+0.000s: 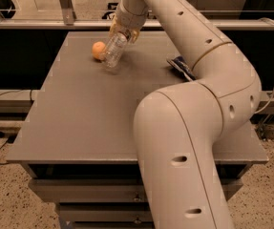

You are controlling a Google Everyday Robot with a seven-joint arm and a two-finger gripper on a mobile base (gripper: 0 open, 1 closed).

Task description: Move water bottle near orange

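The water bottle (113, 52) is clear and ribbed, and it is tilted in my gripper (122, 34), its base down and to the left, just above or on the table at the far side. The gripper is opening around the bottle's upper end, which hides the cap and label. The orange (98, 50) sits on the grey table (79, 113) right beside the bottle's base, on its left, touching or nearly touching it.
A dark blue chip bag (181, 67) lies on the table to the right of the bottle, partly behind my arm. My large white arm (189, 128) covers the right half of the table. A rail and glass panels run behind the far edge.
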